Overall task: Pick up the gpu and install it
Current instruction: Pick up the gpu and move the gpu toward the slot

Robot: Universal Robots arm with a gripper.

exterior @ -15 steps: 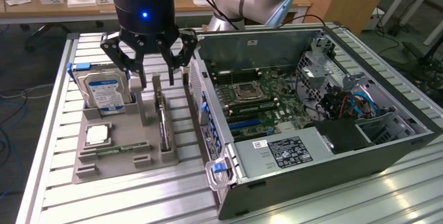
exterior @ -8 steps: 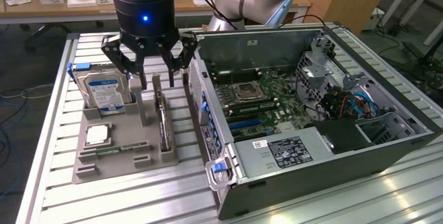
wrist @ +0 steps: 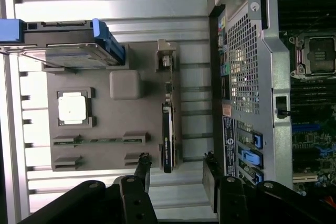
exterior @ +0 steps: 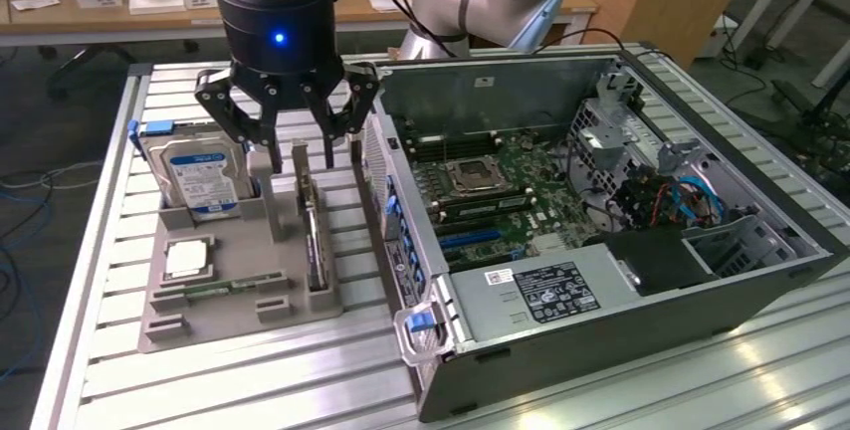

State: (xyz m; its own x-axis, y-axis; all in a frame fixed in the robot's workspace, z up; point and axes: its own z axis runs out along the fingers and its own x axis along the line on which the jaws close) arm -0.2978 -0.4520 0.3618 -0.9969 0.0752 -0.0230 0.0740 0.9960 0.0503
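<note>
- Claw (exterior: pixel 309 156) hangs wide open over the grey holder tray (exterior: pixel 219 330), its fingers either side of one end of the gpu (exterior: pixel 315 236), gripping nothing.
- The gpu stands on its long edge in a slot along the tray's edge nearest the open computer case (exterior: pixel 598 251).
- A blue-labelled hard drive (exterior: pixel 199 176) stands upright at the tray's opposite side; a processor chip (exterior: pixel 186 256) lies flat and a memory stick (exterior: pixel 226 286) stands on its long edge beside it.
- Tray and case sit side by side on the slatted metal worktop (exterior: pixel 159 390).
</note>
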